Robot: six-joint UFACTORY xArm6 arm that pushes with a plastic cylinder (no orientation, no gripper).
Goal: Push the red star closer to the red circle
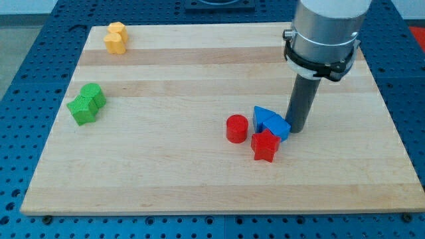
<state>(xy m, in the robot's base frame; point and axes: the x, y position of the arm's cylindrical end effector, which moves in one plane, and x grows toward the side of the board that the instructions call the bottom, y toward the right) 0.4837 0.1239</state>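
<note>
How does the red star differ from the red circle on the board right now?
The red star has points; the red circle is a round cylinder. The star touches the blue block; the circle stands just apart. The star lies nearer the view's bottom and my tip. Both are red and close together.

I see bright, even overhead light; the worktop [199,179] shows no glare, blocks cast short soft shadows, and focus stays sharp throughout.

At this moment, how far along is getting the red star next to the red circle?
Nearly done: the red star sits just right of and below the red circle, a narrow gap between them. In hand: my tip rests at the blue block's right side, above the star. Left: a last nudge leftward.
</note>
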